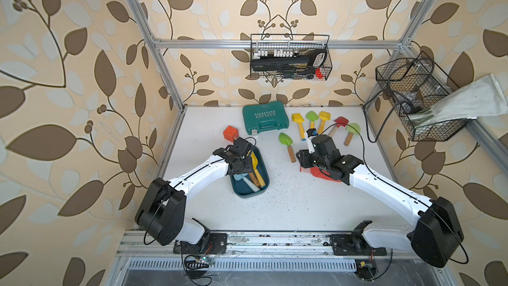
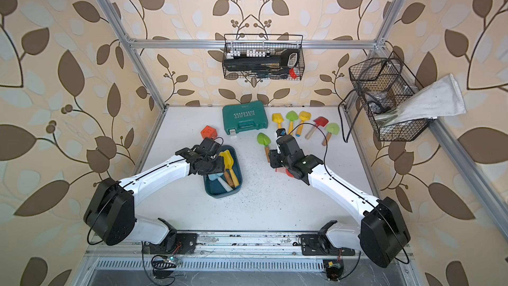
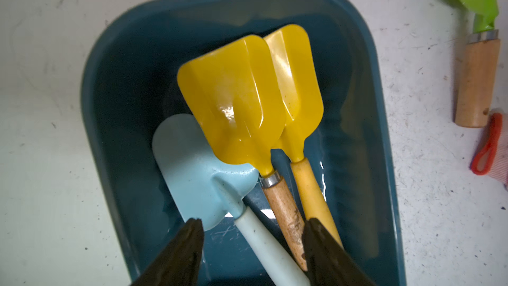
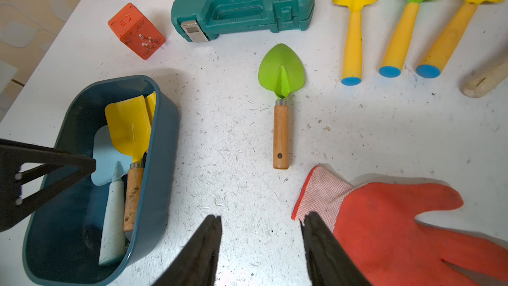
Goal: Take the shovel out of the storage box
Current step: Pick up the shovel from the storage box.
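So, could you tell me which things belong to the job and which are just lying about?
Job: dark teal plastic storage box; yellow square-bladed shovels and pale blue shovel inside it; left end effector.
Lying about: green hard case; orange cube; red glove.

A scuffed white table point(image 1: 288, 207) is shown. Directly on it are set a dark teal storage box point(image 1: 246, 194), an orange plug adapter point(image 1: 230, 133), a green hard case point(image 1: 265, 119), a wooden-handled green trowel point(image 1: 284, 140), a row of five toy shovels point(image 1: 324, 116) and a red glove point(image 4: 390, 229).
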